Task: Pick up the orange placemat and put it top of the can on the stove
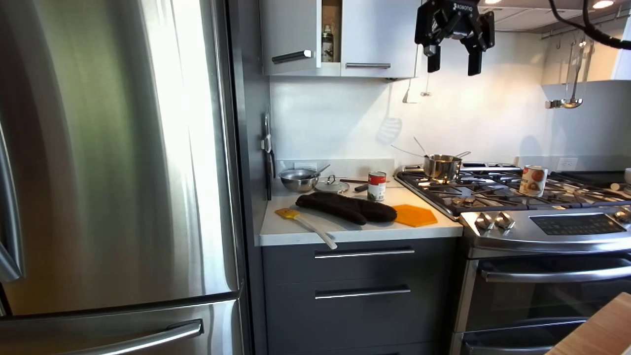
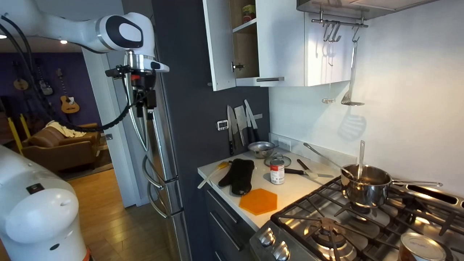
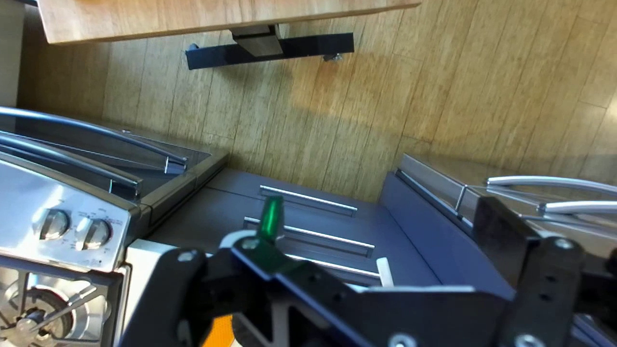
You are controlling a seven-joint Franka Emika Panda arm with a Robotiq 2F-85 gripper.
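The orange placemat [image 1: 415, 216] is a flat hexagon on the white counter beside the stove [image 1: 500, 244]. It also shows in an exterior view [image 2: 258, 201], and a sliver shows in the wrist view [image 3: 220, 333]. The can [image 1: 533, 181] stands upright on the stove's front grates; its pale top [image 2: 422, 242] is cut off at the frame's bottom edge. My gripper [image 1: 454, 65] hangs high in the air with its fingers apart and nothing between them. It points down, well above the counter and touching nothing, and also shows in an exterior view [image 2: 146, 113].
A dark oven mitt [image 1: 345, 207] lies against or just beside the placemat. A red-and-white can [image 1: 376, 186], brush [image 1: 308, 226], bowl [image 1: 298, 181] and glass lid [image 1: 331, 185] share the counter. A steel pot [image 2: 366, 190] with utensils stands on the stove. A cabinet door [image 2: 220, 47] hangs open.
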